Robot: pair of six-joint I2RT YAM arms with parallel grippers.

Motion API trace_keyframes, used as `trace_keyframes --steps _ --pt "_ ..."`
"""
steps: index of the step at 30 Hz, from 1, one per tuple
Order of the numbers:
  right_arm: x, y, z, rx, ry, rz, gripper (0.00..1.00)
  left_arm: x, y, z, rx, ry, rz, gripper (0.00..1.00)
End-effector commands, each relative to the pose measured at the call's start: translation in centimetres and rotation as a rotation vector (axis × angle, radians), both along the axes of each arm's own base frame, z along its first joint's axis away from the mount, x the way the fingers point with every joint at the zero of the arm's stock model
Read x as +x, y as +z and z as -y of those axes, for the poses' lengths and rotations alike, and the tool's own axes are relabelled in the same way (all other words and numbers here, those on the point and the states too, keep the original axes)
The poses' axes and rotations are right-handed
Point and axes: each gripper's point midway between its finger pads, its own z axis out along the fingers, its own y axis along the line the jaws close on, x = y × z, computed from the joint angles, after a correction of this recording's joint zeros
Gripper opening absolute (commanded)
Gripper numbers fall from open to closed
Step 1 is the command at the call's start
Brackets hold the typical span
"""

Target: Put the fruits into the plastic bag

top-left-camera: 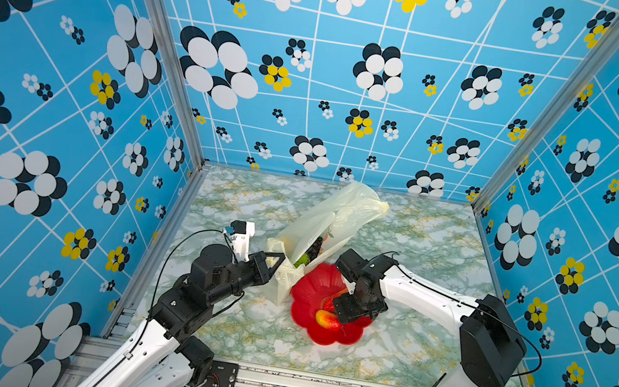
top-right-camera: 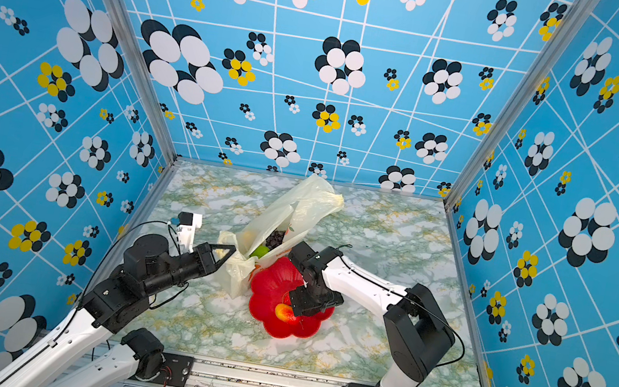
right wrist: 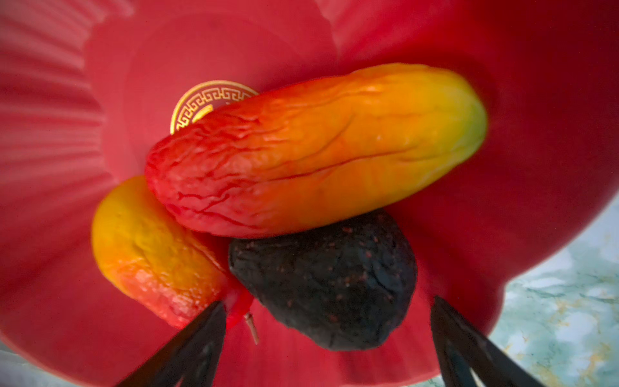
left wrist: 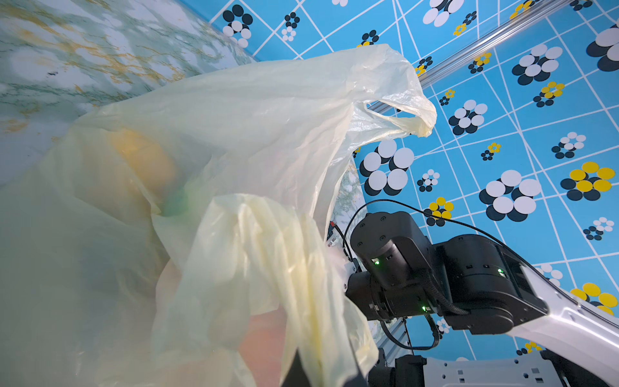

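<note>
Centrally on the counter [top-left-camera: 431, 239] the bag [top-left-camera: 338, 212] is laid, stretched from the middle toward the far edge with its mouth turned to the near edge. In both top views its near handle is seen clamped by the left pincer [top-left-camera: 282, 258] [top-right-camera: 233, 250], which is clenched on the film. In the left wrist view most of the picture is taken up by the bag [left wrist: 254, 127], and a yellow-orange shape and a green smudge are made out through the film, too blurred to be named. Inside the mouth the grapes [top-left-camera: 315, 247] [top-right-camera: 275, 237] and the green fruit [top-left-camera: 302, 260] [top-right-camera: 260, 252] are shown, the green fruit nearer the opening.

Just beside the mouth, on its right and toward the near edge, the plate [top-left-camera: 309, 287] [top-right-camera: 268, 280] is set; whether it touches the bag cannot be told. Three fruits are left on it, as shown in the right wrist view: a longer mango [right wrist: 318, 150], a shorter mango [right wrist: 154, 248] and an avocado [right wrist: 328, 281], all touching one another, the longer mango resting partly over a gold emblem [right wrist: 201, 100] at the plate's centre. The right pincer [right wrist: 326, 310] [top-left-camera: 341, 316] is held low over the plate, released, its jaws set wide on either side of the avocado, with nothing gripped. Only a single mango [top-left-camera: 325, 320] [top-right-camera: 285, 313] is left uncovered by that arm in the top views.
</note>
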Motion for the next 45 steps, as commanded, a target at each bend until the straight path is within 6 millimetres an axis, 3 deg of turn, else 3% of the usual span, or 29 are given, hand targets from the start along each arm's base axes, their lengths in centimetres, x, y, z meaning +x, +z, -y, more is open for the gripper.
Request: trace_keyframes --steps 1,12,23,34,45 --pt "0.8 -0.1 -0.8 0.003 0.028 0.020 0.97 -0.2 0.0 -0.2 0.011 -0.006 0.012 0.00" --pt "1.3 -1.0 -1.4 0.006 0.034 0.016 0.93 -0.3 0.0 -0.5 0.011 0.002 0.011 0.00" --pt "1.6 1.0 -1.6 0.051 0.023 0.064 0.69 -0.1 -0.1 -0.4 0.001 0.004 0.011 0.00" --pt "1.8 6.4 -2.1 0.214 -0.049 0.174 0.67 -0.1 0.2 -0.3 -0.006 -0.002 0.015 0.00" --pt "1.9 14.0 -6.2 0.850 -0.240 0.207 0.65 0.2 0.5 0.1 -0.015 -0.013 0.011 0.00"
